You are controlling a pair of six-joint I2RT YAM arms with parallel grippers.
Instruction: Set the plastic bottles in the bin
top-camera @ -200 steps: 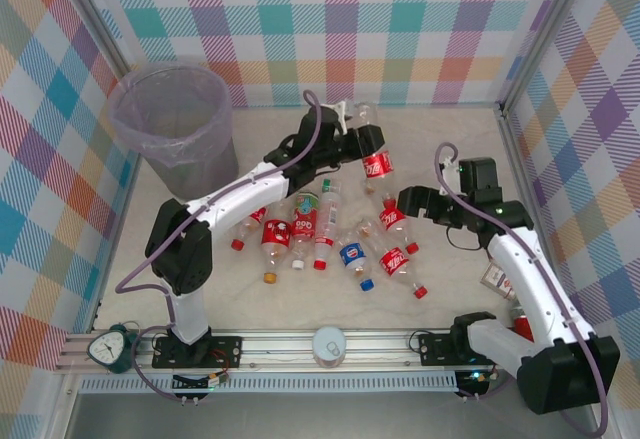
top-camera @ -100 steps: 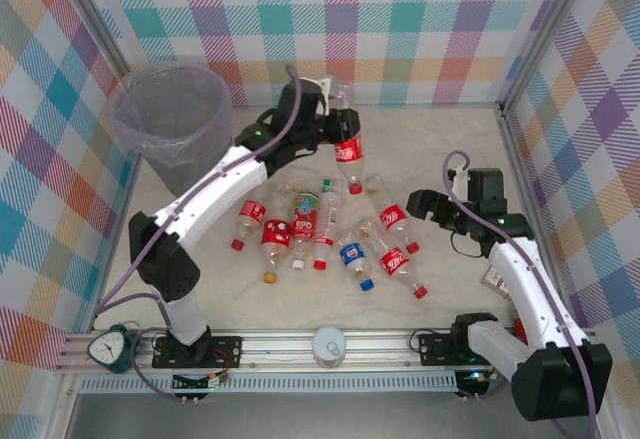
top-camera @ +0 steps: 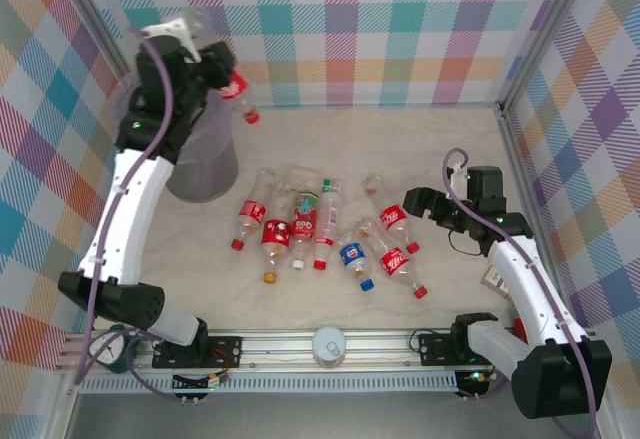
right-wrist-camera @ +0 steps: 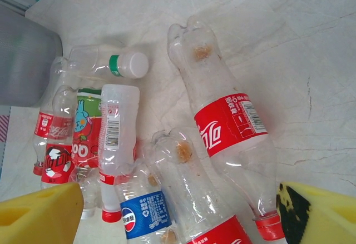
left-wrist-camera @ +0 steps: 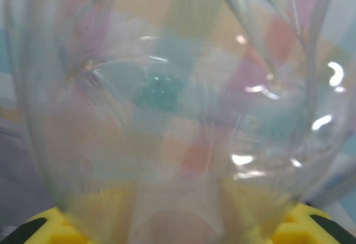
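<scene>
Above bin [top-camera: 200, 171]: left hand [top-camera: 213, 65], raised, pinching held bottle [top-camera: 235, 87] by its base, red cap at the free end.
Left wrist view: clear bottle wall between yellow pads [left-wrist-camera: 303, 228].
Right hand [top-camera: 410, 202]: spread wide, empty, low over loose bottles [top-camera: 320, 229].
Loose bottles: lying clustered on tabletop [top-camera: 450, 139], beside bin.

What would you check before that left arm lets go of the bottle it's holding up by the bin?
1. Left fingers gripping the held bottle: ok.
2. Held bottle fully over the bin: not ok; the capped end sticks out past the rim.
3. Bin upright: ok.
4. Right fingers open, holding nothing: ok.
5. Table cleared of loose bottles: not ok; many lie there.
</scene>
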